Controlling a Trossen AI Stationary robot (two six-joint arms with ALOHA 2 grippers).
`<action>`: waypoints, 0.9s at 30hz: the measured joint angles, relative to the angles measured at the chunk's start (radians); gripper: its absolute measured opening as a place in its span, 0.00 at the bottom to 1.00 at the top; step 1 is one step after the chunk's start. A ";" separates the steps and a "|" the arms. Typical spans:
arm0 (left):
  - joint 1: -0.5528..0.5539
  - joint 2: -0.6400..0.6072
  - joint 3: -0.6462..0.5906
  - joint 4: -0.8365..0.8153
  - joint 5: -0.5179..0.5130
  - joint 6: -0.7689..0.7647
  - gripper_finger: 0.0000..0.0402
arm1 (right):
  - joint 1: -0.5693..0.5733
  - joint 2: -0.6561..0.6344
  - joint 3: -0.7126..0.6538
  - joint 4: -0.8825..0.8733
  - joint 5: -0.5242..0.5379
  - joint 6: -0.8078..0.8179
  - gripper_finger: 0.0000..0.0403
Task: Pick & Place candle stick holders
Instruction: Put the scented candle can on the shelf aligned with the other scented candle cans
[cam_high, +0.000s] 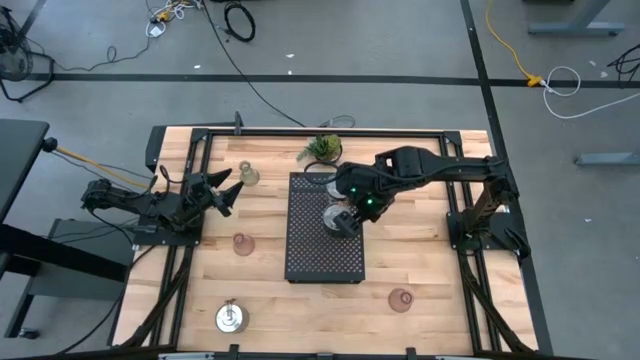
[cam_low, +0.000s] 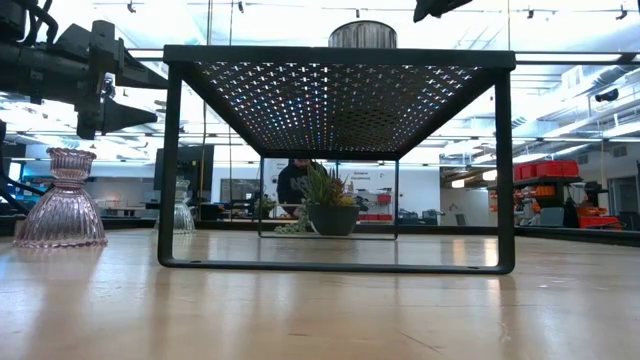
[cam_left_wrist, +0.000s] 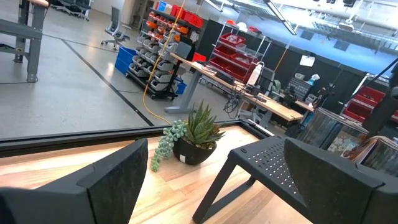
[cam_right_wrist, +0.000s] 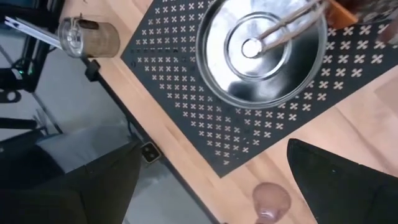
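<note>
1. A tray (cam_high: 324, 245) stands mid-table, with a plant (cam_high: 323, 149) just beyond its far edge.
2. Two metal holders sit on the tray; another (cam_high: 231, 317) is near-left.
3. Glass cups: far-left (cam_high: 247, 175), left of the tray (cam_high: 242, 244), near-right (cam_high: 400, 299).

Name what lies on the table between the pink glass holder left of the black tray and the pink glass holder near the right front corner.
In the high view, the black tray's front end lies between the left pink holder and the right pink holder; otherwise bare wood.
</note>
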 joint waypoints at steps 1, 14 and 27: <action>0.000 0.000 0.000 0.000 0.000 0.000 0.94 | 0.000 0.000 0.000 0.002 0.000 0.013 0.99; 0.000 0.000 0.000 0.000 0.000 0.000 0.94 | 0.002 0.001 0.000 0.007 0.000 0.052 0.99; 0.000 0.000 0.000 0.006 0.000 0.000 0.94 | 0.001 0.001 0.000 0.007 0.054 0.061 0.99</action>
